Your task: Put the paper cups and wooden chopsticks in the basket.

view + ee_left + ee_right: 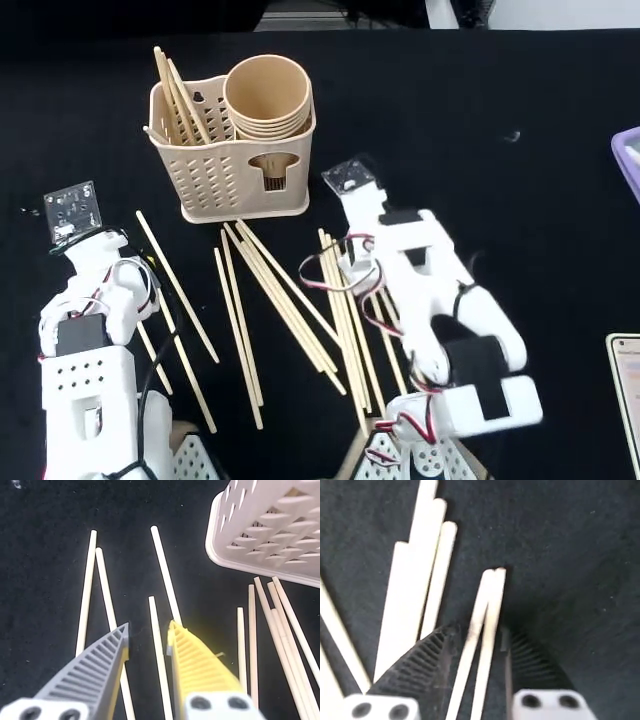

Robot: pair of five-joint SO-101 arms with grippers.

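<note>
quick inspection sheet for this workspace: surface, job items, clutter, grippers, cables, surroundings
surface: black table, no spills seen
job's things: basket upright, holding stacked paper cups and a few standing chopsticks; loose chopsticks lie scattered in front of it
clutter: purple object and white card at the table's edge
grippers: left gripper open, low over the loose chopsticks with one between its fingers; right gripper open, straddling two chopsticks
cables: red, white and black wires looped on the right arm, above the loose chopsticks
surroundings: pale strip beyond the table's far edge
</note>
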